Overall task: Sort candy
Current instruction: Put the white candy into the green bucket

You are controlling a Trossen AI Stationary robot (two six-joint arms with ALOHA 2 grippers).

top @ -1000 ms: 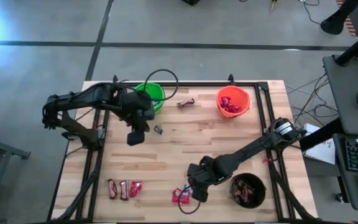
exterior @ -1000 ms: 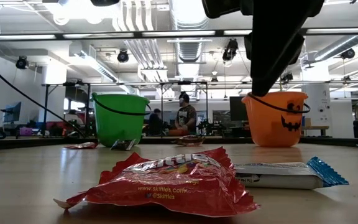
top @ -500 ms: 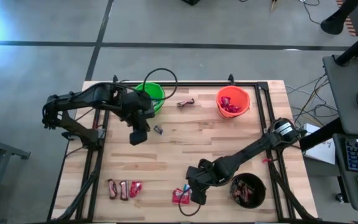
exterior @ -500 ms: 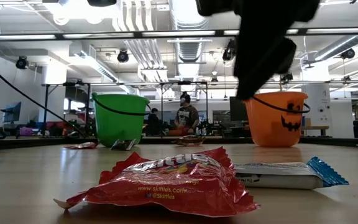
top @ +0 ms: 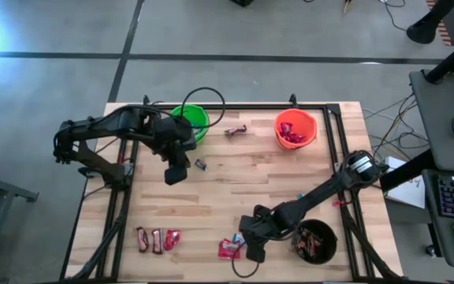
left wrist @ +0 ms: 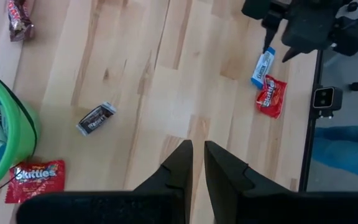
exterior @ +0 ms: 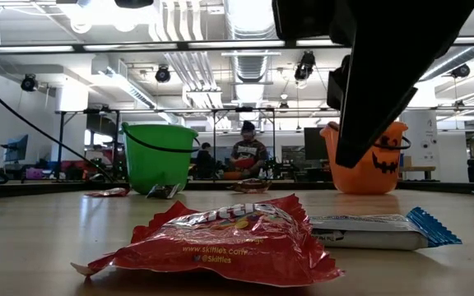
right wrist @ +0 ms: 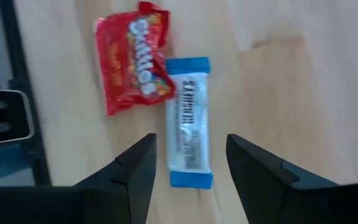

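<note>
Open-plan robotics lab: exposed ceiling ducts [exterior: 249, 62], strip lights, distant workbenches, a seated person [exterior: 248, 152].

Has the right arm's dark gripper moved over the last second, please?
Yes. The right gripper has shifted toward the near table edge, closer to the black round bucket, and is now over the light-blue-and-white bar.

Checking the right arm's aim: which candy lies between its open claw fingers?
The light-blue-and-white bar, lying flat between the right claw's open fingers. The red Skittles packet beside it lies outside them.
</note>
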